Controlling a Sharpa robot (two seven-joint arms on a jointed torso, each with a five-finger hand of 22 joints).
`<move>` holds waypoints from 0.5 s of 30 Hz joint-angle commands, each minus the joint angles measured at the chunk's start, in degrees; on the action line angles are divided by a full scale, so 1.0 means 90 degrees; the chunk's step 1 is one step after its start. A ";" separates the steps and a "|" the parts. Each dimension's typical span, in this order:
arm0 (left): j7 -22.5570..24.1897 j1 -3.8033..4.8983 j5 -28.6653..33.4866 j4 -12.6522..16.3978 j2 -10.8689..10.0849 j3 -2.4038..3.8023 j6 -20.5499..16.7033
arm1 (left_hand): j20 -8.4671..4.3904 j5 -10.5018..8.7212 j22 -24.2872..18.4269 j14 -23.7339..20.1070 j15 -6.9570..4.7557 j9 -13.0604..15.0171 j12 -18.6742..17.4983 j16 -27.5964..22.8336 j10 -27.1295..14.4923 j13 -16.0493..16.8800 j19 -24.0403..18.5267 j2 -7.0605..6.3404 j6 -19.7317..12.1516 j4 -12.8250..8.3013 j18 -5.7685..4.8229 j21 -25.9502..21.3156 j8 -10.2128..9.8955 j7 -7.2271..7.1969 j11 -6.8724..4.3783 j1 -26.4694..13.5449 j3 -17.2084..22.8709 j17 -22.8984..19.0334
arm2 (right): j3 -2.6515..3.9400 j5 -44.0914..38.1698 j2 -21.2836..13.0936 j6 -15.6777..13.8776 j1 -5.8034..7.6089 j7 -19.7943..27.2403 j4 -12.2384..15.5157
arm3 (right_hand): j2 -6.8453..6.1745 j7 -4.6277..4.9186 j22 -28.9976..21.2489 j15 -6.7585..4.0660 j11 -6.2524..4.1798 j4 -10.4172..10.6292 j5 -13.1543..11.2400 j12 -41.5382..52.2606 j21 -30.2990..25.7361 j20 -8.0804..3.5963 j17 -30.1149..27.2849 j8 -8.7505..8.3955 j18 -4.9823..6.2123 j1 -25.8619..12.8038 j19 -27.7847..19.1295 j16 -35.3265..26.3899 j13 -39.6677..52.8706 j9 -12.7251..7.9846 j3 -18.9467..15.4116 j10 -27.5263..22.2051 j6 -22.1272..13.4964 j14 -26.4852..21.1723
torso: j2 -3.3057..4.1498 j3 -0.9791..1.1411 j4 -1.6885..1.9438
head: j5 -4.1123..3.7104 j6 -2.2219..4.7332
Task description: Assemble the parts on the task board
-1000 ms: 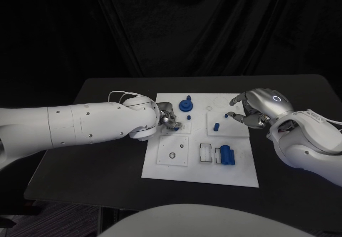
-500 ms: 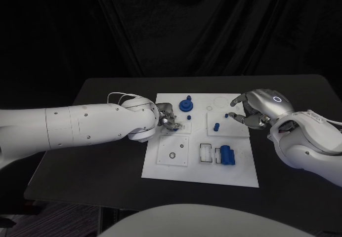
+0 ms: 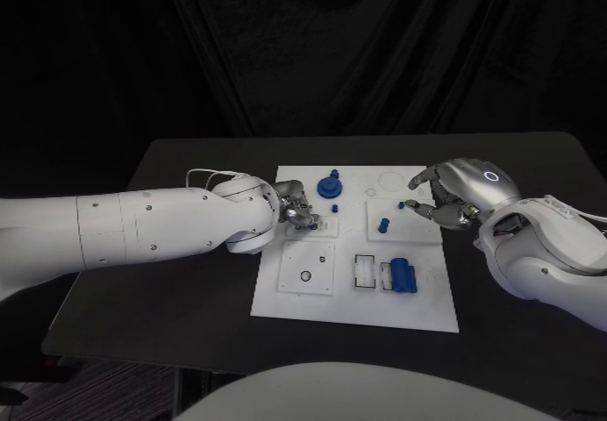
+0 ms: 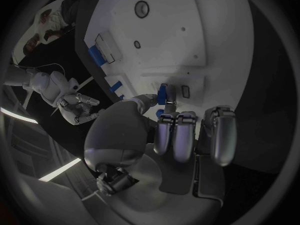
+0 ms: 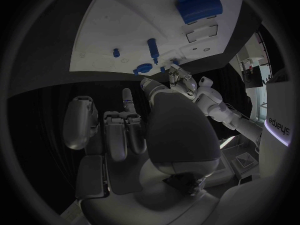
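The white task board (image 3: 430,303) lies mid-table. My left hand (image 3: 294,209) hovers over the board's left side and pinches a small blue part (image 4: 162,94) between thumb and finger, just above a raised white tile (image 3: 326,230). My right hand (image 3: 450,198) sits at the board's right edge with its fingers curled. A small blue piece (image 3: 401,206) lies well below its fingertips. A blue gear (image 3: 330,186) with a pin (image 3: 334,173) behind it stands at the far middle. A blue peg (image 3: 384,225) stands upright on the right tile.
A larger blue block (image 3: 403,274) lies beside a white rectangular slot (image 3: 366,271) on the near half. A tile with a dark ring hole (image 3: 305,277) sits near left. Another small blue stud (image 3: 335,209) stands mid-board. Bare black table (image 3: 165,298) surrounds the board.
My left hand has edged slightly toward the board's far side with the blue part still pinched. The right hand has stayed put.
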 commanded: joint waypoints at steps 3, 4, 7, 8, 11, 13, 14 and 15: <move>0.0227 -0.0067 -0.0093 -0.0012 0.0013 0.0003 -0.0399 | 0.0007 -0.0243 0.1339 0.0661 -0.0007 0.0025 0.0017 0.0017 0.0672 0.1666 0.0131 -0.0005 -0.0031 -0.0201 0.0111 -0.0059 -0.0012 -0.0024 0.0008 -0.0101 0.0226 0.1677 | 0.0004 0.0019 -0.0010 0.0017 -0.0016 -0.0138 0.0020 | -0.0006 -0.0004 0.1039 0.0034 0.0034 -0.0001 0.0026 0.0018 -0.0027 0.0003 0.1677 -0.0011 0.0128 0.0068 -0.0024 0.0016 0.1674 -0.0007 0.0049 0.0663 0.0036 0.0674 | 0.0001 0.0000 -0.0003 | -0.0013 -0.0001; 0.0237 -0.0080 -0.0105 -0.0015 0.0013 0.0003 -0.0430 | 0.0007 -0.0243 0.1339 0.0661 -0.0007 0.0025 0.0017 0.0017 0.0672 0.1666 0.0131 -0.0005 -0.0031 -0.0201 0.0111 -0.0059 -0.0012 -0.0024 0.0008 -0.0101 0.0226 0.1677 | 0.0004 0.0033 -0.0011 0.0018 -0.0016 -0.0137 0.0020 | -0.0006 -0.0004 0.1039 0.0034 0.0034 -0.0001 0.0026 0.0018 -0.0027 0.0003 0.1677 -0.0011 0.0128 0.0068 -0.0024 0.0016 0.1674 -0.0007 0.0049 0.0663 0.0036 0.0674 | 0.0003 0.0000 -0.0001 | -0.0017 -0.0001; 0.0262 -0.0107 -0.0126 -0.0025 0.0015 0.0003 -0.0498 | 0.0007 -0.0246 0.1342 0.0661 -0.0007 0.0026 0.0017 0.0017 0.0672 0.1666 0.0136 -0.0005 -0.0032 -0.0199 0.0109 -0.0052 -0.0012 -0.0024 0.0008 -0.0101 0.0225 0.1677 | 0.0004 0.0058 -0.0012 0.0023 -0.0017 -0.0136 0.0020 | -0.0006 -0.0004 0.1039 0.0034 0.0034 -0.0001 0.0026 0.0018 -0.0027 0.0003 0.1677 -0.0011 0.0128 0.0068 -0.0024 0.0016 0.1674 -0.0007 0.0049 0.0663 0.0036 0.0674 | 0.0004 0.0003 0.0002 | -0.0021 -0.0001; 0.0269 -0.0115 -0.0131 -0.0029 0.0016 0.0003 -0.0516 | 0.0007 -0.0248 0.1338 0.0661 -0.0008 0.0026 0.0017 0.0017 0.0672 0.1666 0.0130 -0.0005 -0.0032 -0.0199 0.0111 -0.0061 -0.0013 -0.0025 0.0008 -0.0101 0.0224 0.1677 | 0.0004 0.0063 -0.0010 0.0026 -0.0017 -0.0136 0.0019 | -0.0006 -0.0004 0.1039 0.0034 0.0034 -0.0001 0.0026 0.0018 -0.0027 0.0003 0.1677 -0.0011 0.0128 0.0068 -0.0024 0.0016 0.1674 -0.0007 0.0049 0.0663 0.0036 0.0674 | 0.0005 0.0002 0.0002 | -0.0024 -0.0001; 0.0277 -0.0133 -0.0138 -0.0040 0.0023 0.0003 -0.0540 | 0.0007 -0.0317 0.1337 0.0661 -0.0008 0.0026 0.0017 0.0017 0.0672 0.1666 0.0128 -0.0006 -0.0049 -0.0174 0.0112 -0.0067 -0.0031 -0.0022 0.0009 -0.0111 0.0204 0.1677 | 0.0004 0.0072 -0.0007 0.0032 -0.0019 -0.0137 0.0017 | -0.0006 -0.0004 0.1039 0.0034 0.0034 -0.0001 0.0026 0.0018 -0.0027 0.0003 0.1677 -0.0011 0.0128 0.0068 -0.0024 0.0016 0.1674 -0.0007 0.0049 0.0663 0.0036 0.0674 | 0.0007 0.0002 0.0000 | -0.0024 -0.0001; 0.0271 -0.0151 -0.0142 -0.0061 0.0032 0.0003 -0.0531 | 0.0008 -0.0429 0.1319 0.0661 -0.0005 0.0021 0.0017 0.0017 0.0672 0.1666 0.0099 -0.0004 -0.0074 -0.0140 0.0126 -0.0117 -0.0065 -0.0017 0.0014 -0.0119 0.0177 0.1677 | 0.0004 0.0076 -0.0008 0.0038 -0.0022 -0.0140 0.0019 | -0.0006 -0.0004 0.1039 0.0034 0.0034 -0.0001 0.0026 0.0018 -0.0027 0.0003 0.1677 -0.0011 0.0128 0.0068 -0.0024 0.0016 0.1674 -0.0007 0.0049 0.0663 0.0036 0.0674 | 0.0007 0.0003 0.0000 | -0.0030 -0.0001; 0.0265 -0.0158 -0.0143 -0.0069 0.0036 0.0003 -0.0517 | 0.0010 -0.0461 0.1310 0.0661 -0.0003 0.0018 0.0017 0.0017 0.0672 0.1666 0.0085 -0.0006 -0.0083 -0.0131 0.0132 -0.0142 -0.0079 -0.0014 0.0017 -0.0119 0.0169 0.1677 | 0.0004 0.0077 -0.0010 0.0041 -0.0023 -0.0141 0.0020 | -0.0006 -0.0004 0.1039 0.0034 0.0034 -0.0001 0.0026 0.0018 -0.0027 0.0003 0.1677 -0.0011 0.0128 0.0068 -0.0024 0.0016 0.1674 -0.0007 0.0049 0.0663 0.0036 0.0674 | 0.0007 0.0003 0.0001 | -0.0035 -0.0001; 0.0253 -0.0166 -0.0144 -0.0077 0.0038 0.0003 -0.0496 | 0.0014 -0.0581 0.1301 0.0661 0.0002 0.0011 0.0017 0.0017 0.0672 0.1666 0.0072 -0.0004 -0.0090 -0.0097 0.0137 -0.0166 -0.0103 -0.0007 0.0022 -0.0137 0.0139 0.1677 | 0.0004 0.0078 -0.0011 0.0045 -0.0023 -0.0142 0.0021 | -0.0005 0.0001 0.1037 0.0035 0.0038 0.0000 0.0036 0.0018 -0.0037 0.0003 0.1677 -0.0016 0.0130 0.0077 -0.0027 0.0016 0.1674 -0.0016 0.0060 0.0663 0.0041 0.0674 | 0.0006 0.0004 0.0001 | -0.0038 -0.0001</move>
